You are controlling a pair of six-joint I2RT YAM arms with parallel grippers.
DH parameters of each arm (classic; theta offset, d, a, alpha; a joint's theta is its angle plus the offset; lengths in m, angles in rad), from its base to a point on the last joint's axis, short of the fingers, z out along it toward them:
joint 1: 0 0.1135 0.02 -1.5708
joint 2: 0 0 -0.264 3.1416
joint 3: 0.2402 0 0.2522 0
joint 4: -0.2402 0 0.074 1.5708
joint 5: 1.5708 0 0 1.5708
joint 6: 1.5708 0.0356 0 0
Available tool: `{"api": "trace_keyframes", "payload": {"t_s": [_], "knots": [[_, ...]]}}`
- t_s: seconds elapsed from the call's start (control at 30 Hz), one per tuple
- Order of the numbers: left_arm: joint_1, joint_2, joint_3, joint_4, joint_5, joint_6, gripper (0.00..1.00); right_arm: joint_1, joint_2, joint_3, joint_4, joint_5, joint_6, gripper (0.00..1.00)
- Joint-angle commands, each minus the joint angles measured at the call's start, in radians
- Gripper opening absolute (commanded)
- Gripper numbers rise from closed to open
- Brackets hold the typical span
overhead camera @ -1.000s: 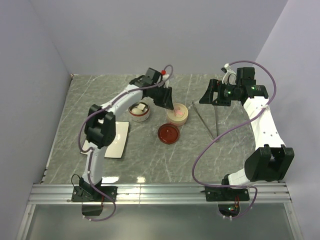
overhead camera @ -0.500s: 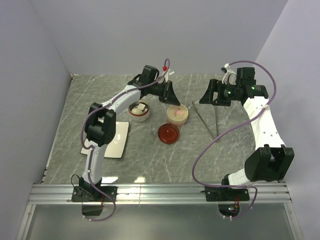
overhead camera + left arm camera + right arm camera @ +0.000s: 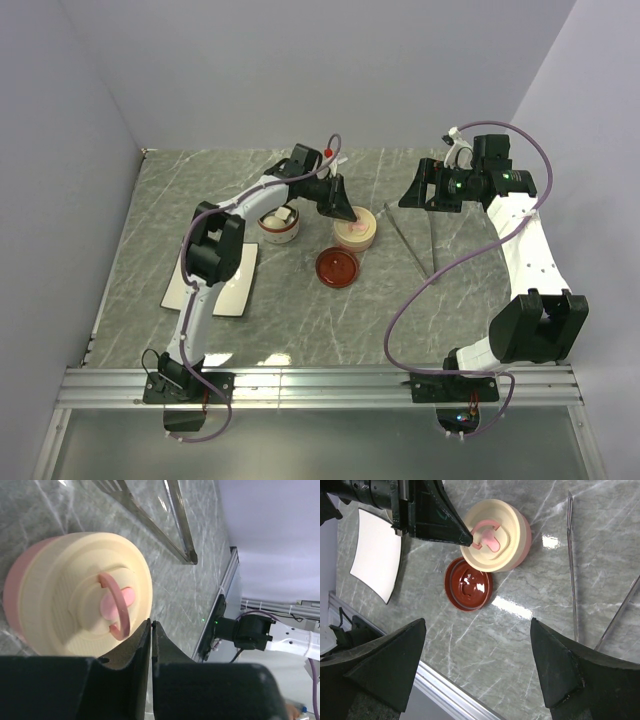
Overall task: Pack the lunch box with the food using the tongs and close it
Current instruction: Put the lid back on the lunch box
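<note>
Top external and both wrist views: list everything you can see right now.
table: one, grey marbled, under everything
plate: one, white, square, near left
bowl: one, white with red band, behind the plate
food pieces: a few, pale, inside the bowl
lidded container: one, cream lid with pink handle, pink base, centre
round lid: one, red-brown, loose, in front of the container
tongs: one, silver, right of the container
left gripper: black, shut, tips at the pink handle
right gripper: black, open, empty, above the table
</note>
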Motion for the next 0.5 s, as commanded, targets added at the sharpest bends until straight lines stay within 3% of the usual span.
{"api": "trace_keyframes", "payload": {"t_s": [0.0, 0.47], "knots": [[0.009, 0.004, 0.025, -0.002, -0.044, -0.009, 0.11, -0.008, -0.014, 0.025, 0.002, 0.000, -0.004, 0.91], [0.027, 0.029, 0.028, -0.054, -0.127, 0.026, 0.09, -0.008, -0.014, 0.034, -0.002, -0.023, -0.012, 0.91]]}}
